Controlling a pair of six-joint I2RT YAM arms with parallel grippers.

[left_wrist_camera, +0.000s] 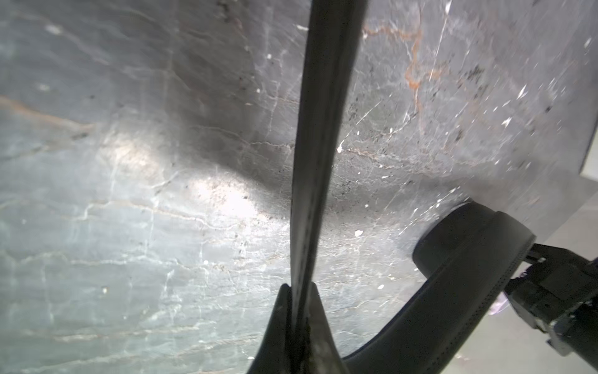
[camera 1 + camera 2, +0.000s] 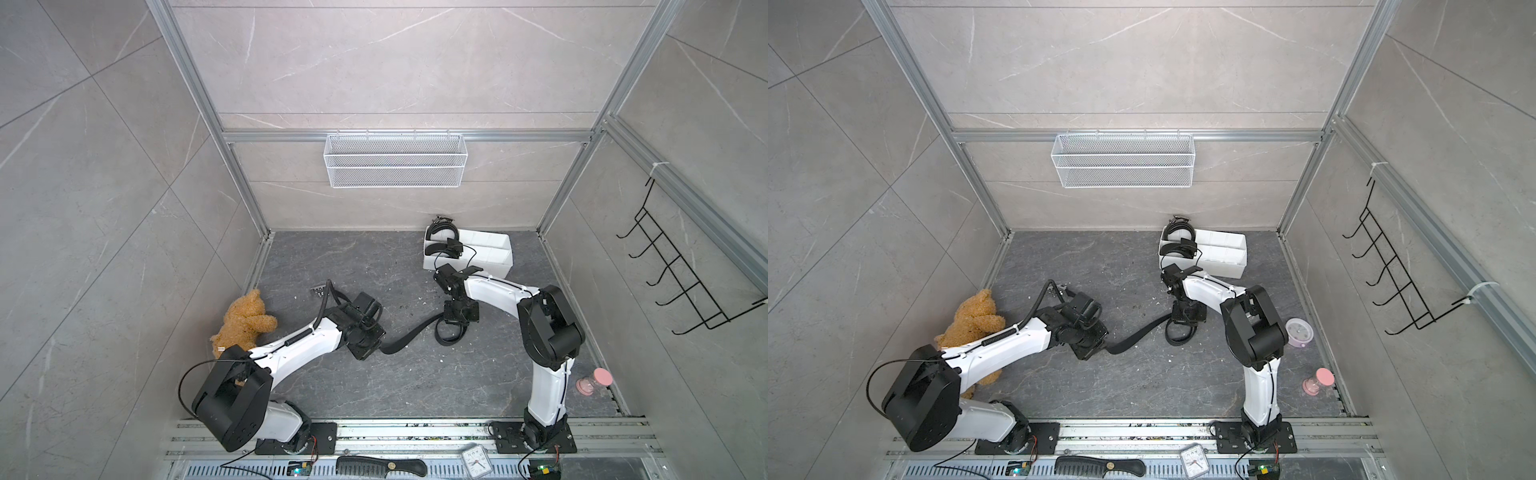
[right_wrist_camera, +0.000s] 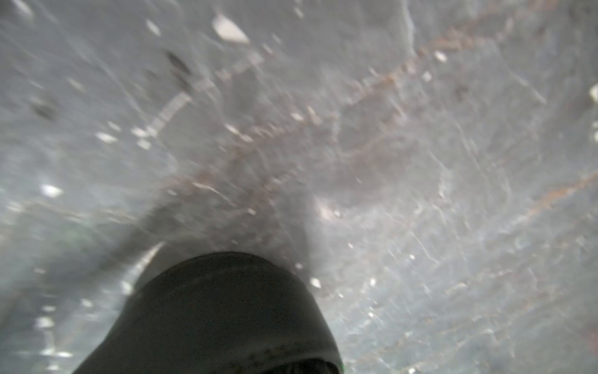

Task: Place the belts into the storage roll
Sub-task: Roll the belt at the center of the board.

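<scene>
Only left wrist view shows left claw (image 1: 298,288) pinching belt (image 1: 326,113) — unseen overhead.

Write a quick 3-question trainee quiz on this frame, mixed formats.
1. True or false: the storage roll holds no belts yet.
2. The floor belt runs between the left tool and the right tool. Which grips it? A left, B right, C both.
3. Fill in: the white wire item on the back wall is a ___.
Key: 1 false, two coiled belts sit in it; 2 C; 3 basket.
</scene>
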